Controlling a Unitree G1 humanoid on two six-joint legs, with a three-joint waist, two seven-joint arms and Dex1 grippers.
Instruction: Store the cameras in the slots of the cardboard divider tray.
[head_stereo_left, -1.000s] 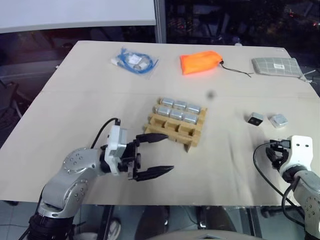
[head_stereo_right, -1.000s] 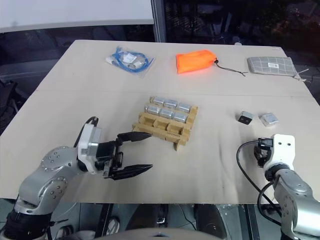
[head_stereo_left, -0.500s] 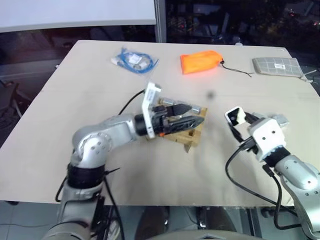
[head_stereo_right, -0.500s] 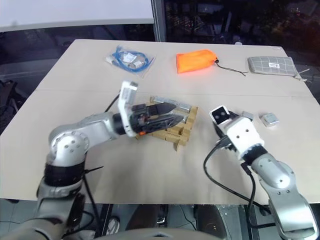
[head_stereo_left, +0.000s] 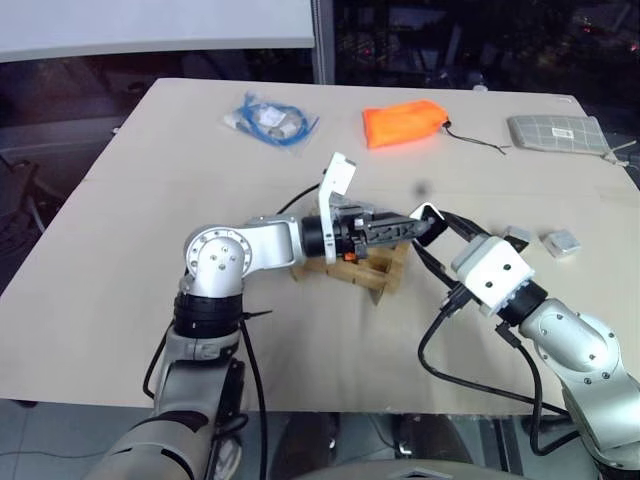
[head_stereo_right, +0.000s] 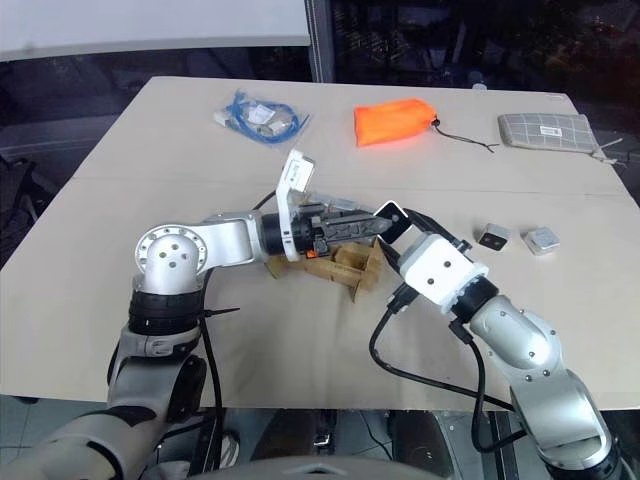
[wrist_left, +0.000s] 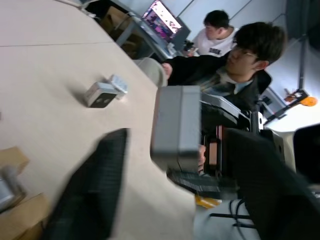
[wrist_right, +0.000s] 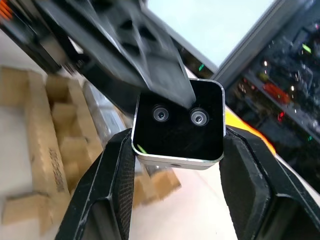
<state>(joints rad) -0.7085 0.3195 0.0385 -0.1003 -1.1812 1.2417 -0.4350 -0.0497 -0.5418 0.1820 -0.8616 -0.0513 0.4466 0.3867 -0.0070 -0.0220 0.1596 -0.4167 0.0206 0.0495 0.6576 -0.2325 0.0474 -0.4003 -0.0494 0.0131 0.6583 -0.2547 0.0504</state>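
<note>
My right gripper (wrist_right: 178, 141) is shut on a camera (wrist_right: 177, 125), a silver block with a black face toward the wrist camera, held in the air over the right end of the cardboard divider tray (head_stereo_left: 386, 272). My left gripper (head_stereo_left: 405, 228) reaches across the tray from the left. Its jaws stand open on either side of that same camera (wrist_left: 175, 122), and one finger (wrist_right: 150, 55) lies against the top edge. The left arm hides most of the tray's slots. Two more cameras (head_stereo_left: 515, 235) (head_stereo_left: 560, 242) lie loose on the table to the right.
At the table's far side lie a blue cable in a clear bag (head_stereo_left: 268, 120), an orange pouch (head_stereo_left: 402, 123) and a grey quilted pouch (head_stereo_left: 555, 132). Beyond the table's right end sit two people (wrist_left: 250, 55). Bare tabletop (head_stereo_left: 130, 250) stretches to the tray's left.
Both arms rose from near the front edge and met over the tray, the left swinging right, the right moving left with its camera. The left jaws have narrowed around that camera.
</note>
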